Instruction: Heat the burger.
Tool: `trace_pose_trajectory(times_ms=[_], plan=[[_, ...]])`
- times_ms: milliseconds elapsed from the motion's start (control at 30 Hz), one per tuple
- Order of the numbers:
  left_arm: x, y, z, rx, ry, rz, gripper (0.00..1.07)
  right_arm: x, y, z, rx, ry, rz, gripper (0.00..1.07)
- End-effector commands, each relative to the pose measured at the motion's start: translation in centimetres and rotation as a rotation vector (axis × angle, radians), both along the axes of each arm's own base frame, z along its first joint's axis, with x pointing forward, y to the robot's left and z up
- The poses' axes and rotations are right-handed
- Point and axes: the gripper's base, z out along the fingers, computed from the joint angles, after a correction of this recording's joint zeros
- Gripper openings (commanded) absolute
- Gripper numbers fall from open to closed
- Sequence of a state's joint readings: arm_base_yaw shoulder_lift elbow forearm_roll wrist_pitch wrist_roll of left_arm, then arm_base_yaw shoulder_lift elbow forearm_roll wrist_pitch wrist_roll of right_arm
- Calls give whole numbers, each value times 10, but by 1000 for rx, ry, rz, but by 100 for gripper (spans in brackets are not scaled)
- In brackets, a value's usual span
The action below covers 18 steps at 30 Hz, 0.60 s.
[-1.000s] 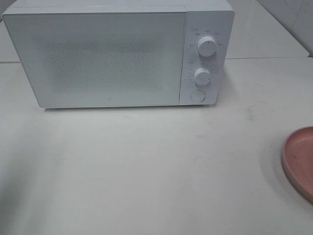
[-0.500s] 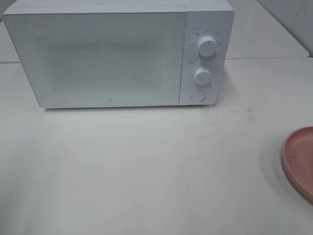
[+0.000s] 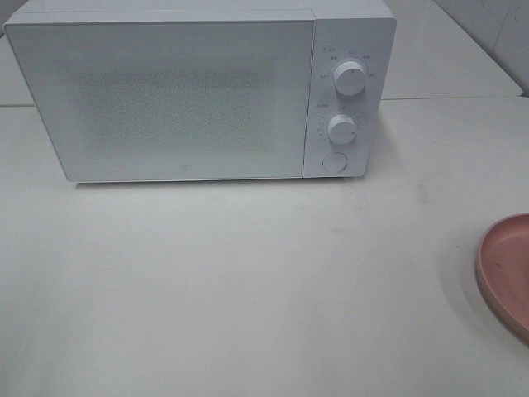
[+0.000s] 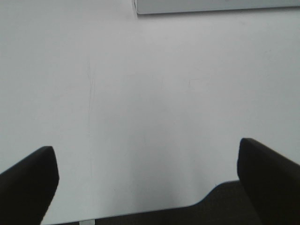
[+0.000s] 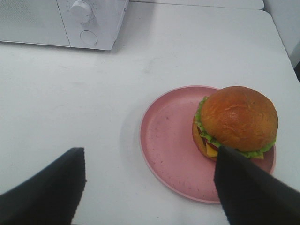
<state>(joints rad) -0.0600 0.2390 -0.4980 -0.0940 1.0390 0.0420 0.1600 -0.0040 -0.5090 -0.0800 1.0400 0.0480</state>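
You have not really started yet; the burger (image 5: 236, 123) sits on the pink plate (image 5: 166, 140), off to one side of it, and the plate rests on the white surface (image 3: 248, 289), well apart from the microwave (image 3: 165, 99); from the high camera you see only the edge of the plate at the right side and no burger at all. The microwave door (image 3: 165, 95) looks shut, so nothing is inside to heat.

Your left end effector (image 4: 145, 183) is spread wide and holds nothing; under it there is only bare surface, with a corner of the microwave far ahead. Your right end effector (image 5: 150, 183) is spread too and empty; it hangs above the plate with the burger just beside one finger (image 5: 253, 192), not touching as far as you can tell.

So almost all the work is left, I think; you need to get the door open, put the burger in, shut the door, and turn the knobs (image 3: 350, 78) to start the heat.
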Motion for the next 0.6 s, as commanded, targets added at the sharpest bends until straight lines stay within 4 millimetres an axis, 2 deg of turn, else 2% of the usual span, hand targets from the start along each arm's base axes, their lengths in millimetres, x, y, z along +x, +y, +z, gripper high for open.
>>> trace_pose_trajectory(times_ms=[33, 167, 433, 600], plan=[[-12, 1, 2, -7, -76, 5, 96, -3, -1, -1, -1, -27, -9, 76], [-26, 2, 3, -13, -167, 5, 96, -3, -1, -1, -1, -27, -9, 76], [-41, 2, 3, -12, -268, 50, 96, -3, -1, -1, -1, -27, -9, 76], [-42, 2, 3, -12, -272, 51, 96, -3, -1, -1, -1, -26, -9, 76]])
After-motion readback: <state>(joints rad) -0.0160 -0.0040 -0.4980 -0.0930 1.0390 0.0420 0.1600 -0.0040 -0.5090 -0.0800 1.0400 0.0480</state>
